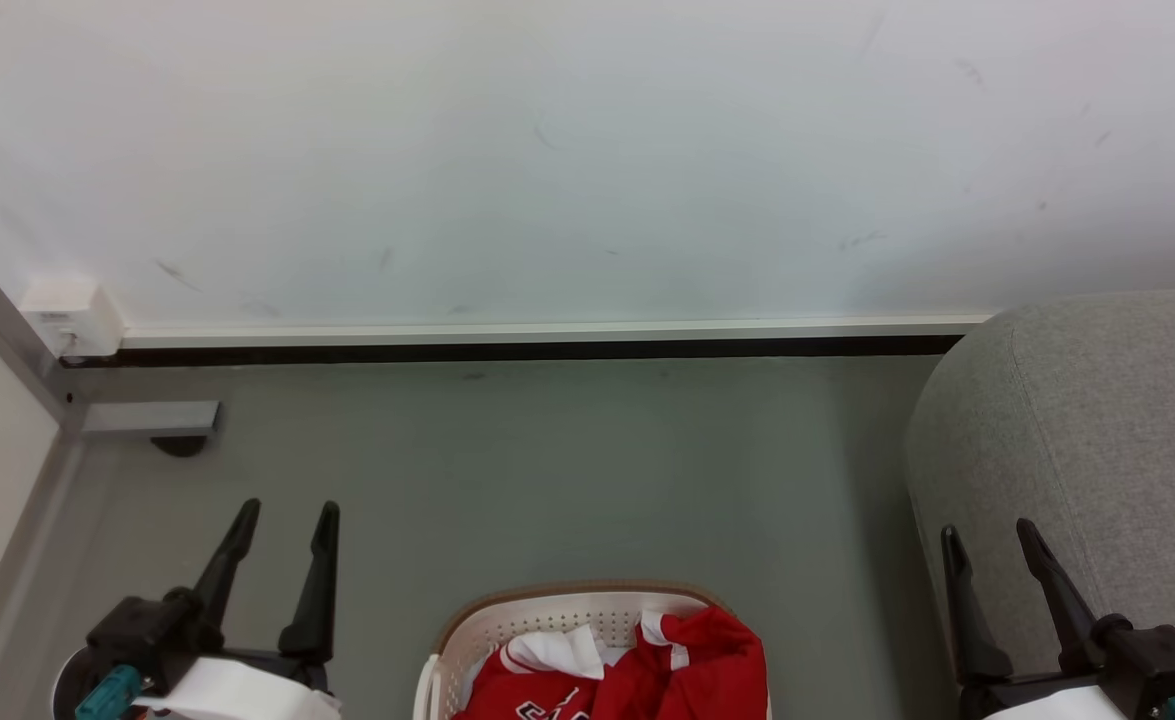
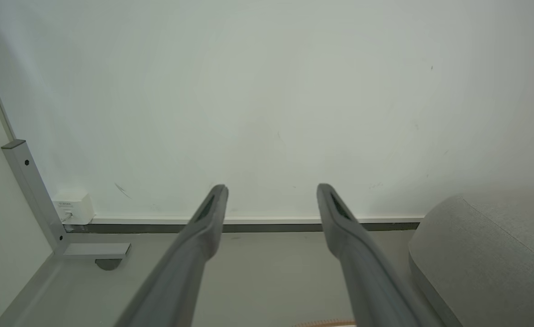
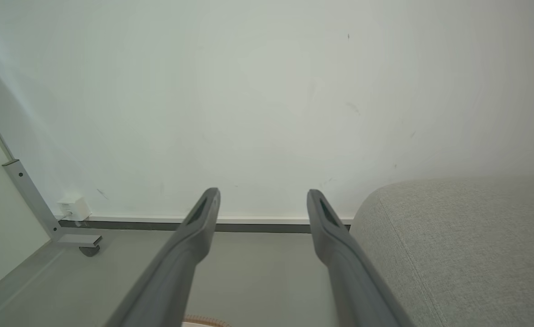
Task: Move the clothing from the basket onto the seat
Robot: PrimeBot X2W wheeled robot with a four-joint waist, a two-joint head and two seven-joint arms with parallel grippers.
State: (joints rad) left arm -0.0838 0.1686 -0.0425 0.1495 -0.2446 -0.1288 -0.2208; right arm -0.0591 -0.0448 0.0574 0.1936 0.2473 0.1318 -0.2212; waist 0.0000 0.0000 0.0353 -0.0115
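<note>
Nearest, the left gripper and right gripper, fingers spread wide and empty, flank the basket (red clothing heaped inside) on the grey floor, the seat to the right, a scuffed white wall beyond.

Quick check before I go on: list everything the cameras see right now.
basket: one, cream with brown rim, floor, bottom centre
clothing: apparently two pieces, red with white trim, heaped in the basket
seat: one, grey, right side
wall box: one, white, foot of wall, left
metal frame: one, grey, far left
left gripper: one, dark, open, lower left
right gripper: one, dark, open, lower right
</note>
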